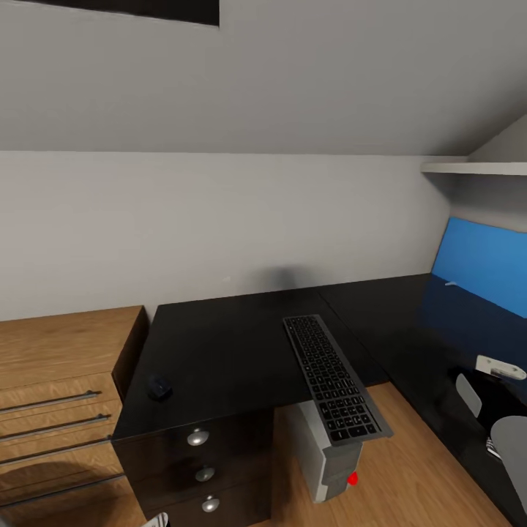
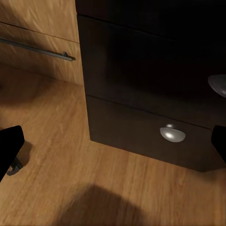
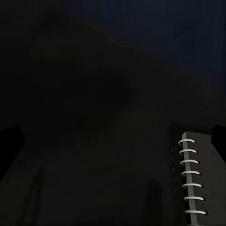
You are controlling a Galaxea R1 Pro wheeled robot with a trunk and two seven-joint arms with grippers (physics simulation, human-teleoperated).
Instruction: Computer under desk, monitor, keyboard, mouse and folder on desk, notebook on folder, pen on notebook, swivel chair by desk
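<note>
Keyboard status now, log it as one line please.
keyboard: on desk, overhanging front edge above computer | mouse: desk's left end | tools: not holding visibly

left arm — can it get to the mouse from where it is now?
Probably not directly. The left gripper hangs low by the floor, facing the drawer unit, while the mouse sits up on the desk above those drawers. It would have to rise above the desk edge first; nothing crowds the mouse.

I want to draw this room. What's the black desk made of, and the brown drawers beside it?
The desk looks like glossy black lacquered board; it mirrors the blue panel. The drawers look like light wood, with visible grain, perhaps laminate.
</note>
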